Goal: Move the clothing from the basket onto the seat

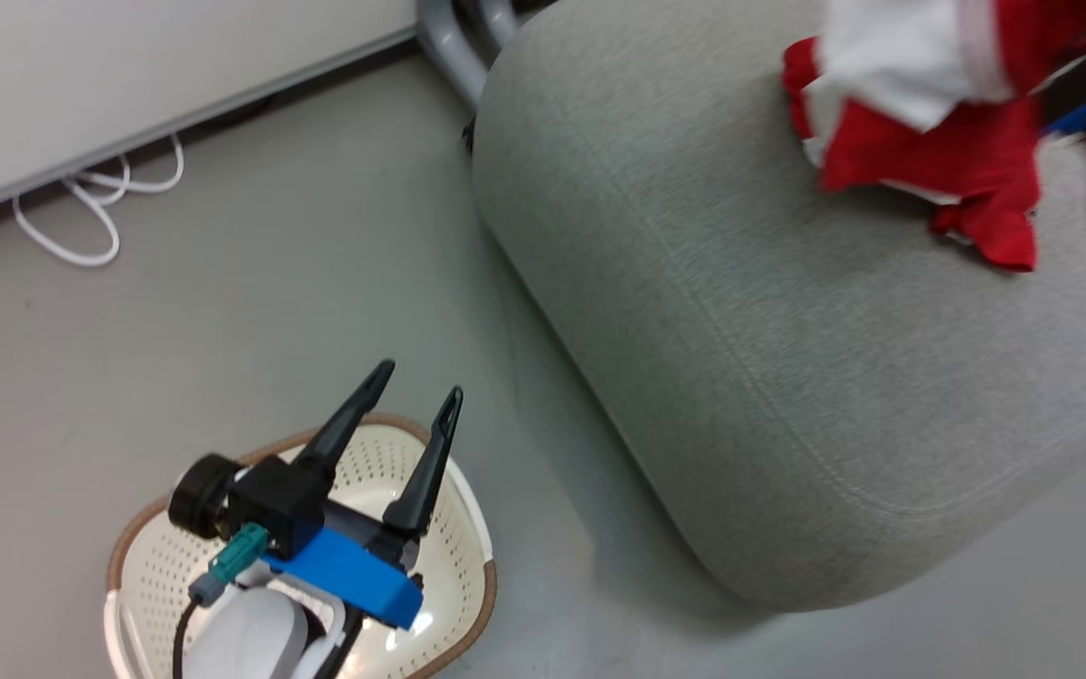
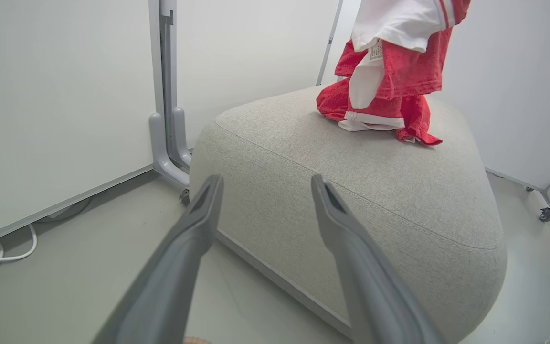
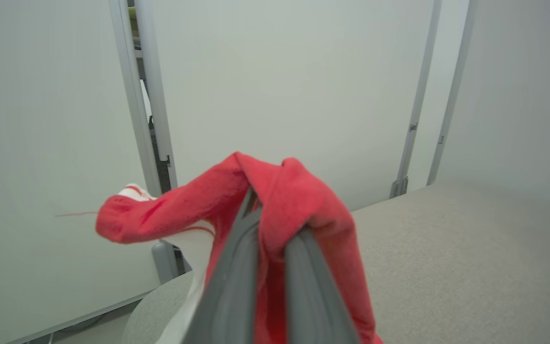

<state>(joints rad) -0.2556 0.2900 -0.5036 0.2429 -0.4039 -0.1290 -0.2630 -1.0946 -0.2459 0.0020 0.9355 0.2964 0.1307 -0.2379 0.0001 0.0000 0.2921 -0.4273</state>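
Right claw clamping on soft red and white clothing, its lower folds resting on the far right of the large grey fabric seat, left claw hanging spread apart over the oval cream-white perforated basket, near left

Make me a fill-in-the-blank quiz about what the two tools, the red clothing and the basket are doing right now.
1. The right tool is ____ on the clothing.
2. The clothing's lower end touches the seat, which is ____ in colour.
3. The left tool is ____, holding nothing, over the basket.

Missing words: shut; grey; open.
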